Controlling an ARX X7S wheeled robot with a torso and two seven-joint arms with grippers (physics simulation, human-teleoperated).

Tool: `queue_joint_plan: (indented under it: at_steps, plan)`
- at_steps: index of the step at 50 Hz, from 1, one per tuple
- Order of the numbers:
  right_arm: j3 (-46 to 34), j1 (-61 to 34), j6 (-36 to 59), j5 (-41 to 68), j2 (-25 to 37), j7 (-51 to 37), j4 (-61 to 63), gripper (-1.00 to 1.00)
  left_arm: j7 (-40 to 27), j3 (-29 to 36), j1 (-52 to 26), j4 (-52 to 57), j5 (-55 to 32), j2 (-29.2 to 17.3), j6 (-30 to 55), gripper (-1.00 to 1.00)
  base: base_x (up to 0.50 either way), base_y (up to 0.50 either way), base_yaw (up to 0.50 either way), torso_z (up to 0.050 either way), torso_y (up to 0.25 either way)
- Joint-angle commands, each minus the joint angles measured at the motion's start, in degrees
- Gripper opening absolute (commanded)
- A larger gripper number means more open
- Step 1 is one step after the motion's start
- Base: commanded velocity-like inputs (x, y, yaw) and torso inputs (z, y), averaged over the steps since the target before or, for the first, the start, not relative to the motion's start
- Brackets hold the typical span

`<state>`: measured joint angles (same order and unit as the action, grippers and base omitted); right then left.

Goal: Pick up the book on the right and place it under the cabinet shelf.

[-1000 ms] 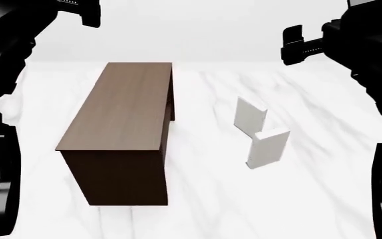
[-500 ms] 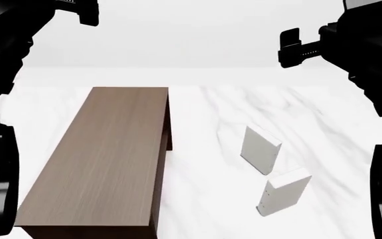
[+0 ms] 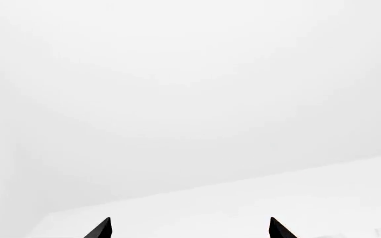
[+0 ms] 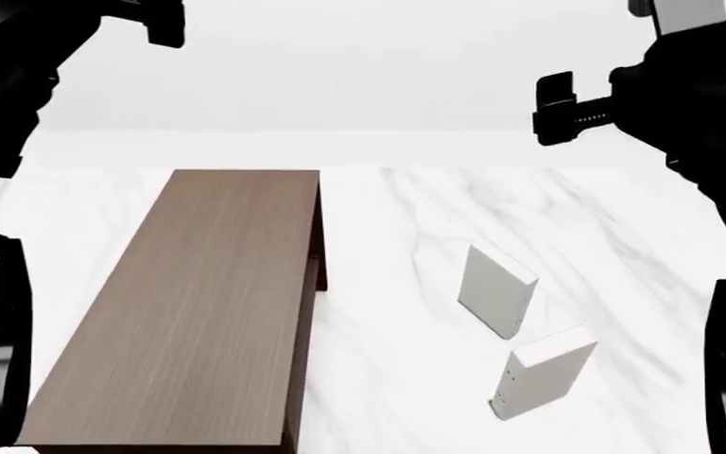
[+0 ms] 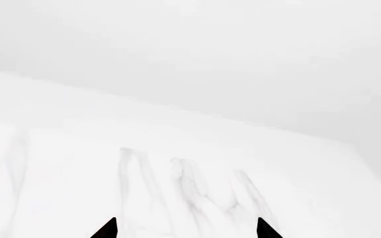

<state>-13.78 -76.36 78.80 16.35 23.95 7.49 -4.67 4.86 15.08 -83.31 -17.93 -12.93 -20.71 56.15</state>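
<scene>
The dark brown wood-grain cabinet (image 4: 193,303) lies long on the white marble table, left of centre in the head view. Only its top shows, so the cabinet shelf is hidden under it. Two pale books stand to its right. The book (image 4: 543,372) is the nearer, rightmost one; a greyer book (image 4: 497,288) stands just behind it. My right gripper (image 4: 558,106) hangs high above and behind both books, and its wrist view shows the right gripper (image 5: 186,230) open and empty. The left gripper (image 3: 190,229) is also open, held high with nothing between its fingers.
The marble table (image 4: 401,208) ends at a far edge against a blank white background. My dark arms frame both sides of the head view. Both wrist views show only table surface and white background.
The head view has shifted, so the cabinet and both books now sit lower and larger in frame. The books and cabinet themselves have not moved. Both grippers stay open and raised.
</scene>
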Motion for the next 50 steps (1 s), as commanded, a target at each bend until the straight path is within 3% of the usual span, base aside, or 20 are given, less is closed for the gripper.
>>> queue_joint_plan:
  at_steps: [1, 7, 19, 31, 50]
  plan:
    - [1.4, 1.4, 11.2, 4.4, 1.4, -5.7, 5.1, 1.00, 0.0, -0.1, 0.3, -0.3, 0.1, -0.6, -0.6, 1.00, 0.00, 0.00, 0.00, 0.000, 0.000]
    - [1.7, 1.1, 11.1, 50.7, 8.9, -46.2, -0.9, 1.00, -0.1, 0.0, 0.9, -1.1, 0.1, -0.6, -1.6, 1.00, 0.00, 0.00, 0.00, 0.000, 0.000]
    - [11.5, 12.5, 6.9, 79.4, 7.9, -79.3, -3.4, 1.00, -0.4, -0.1, 1.3, -1.3, 0.1, -0.8, -2.1, 1.00, 0.00, 0.00, 0.00, 0.000, 0.000]
    - [15.9, 23.3, -0.9, 87.4, 6.2, -89.3, -0.4, 1.00, -0.5, -0.2, 1.5, -0.8, -0.1, -0.8, -1.7, 1.00, 0.00, 0.00, 0.00, 0.000, 0.000]
    - [19.9, 34.3, -9.0, 85.6, 3.0, -88.5, 3.7, 1.00, -0.7, -0.4, 2.0, -0.4, -0.5, -1.2, -1.5, 1.00, 0.00, 0.00, 0.00, 0.000, 0.000]
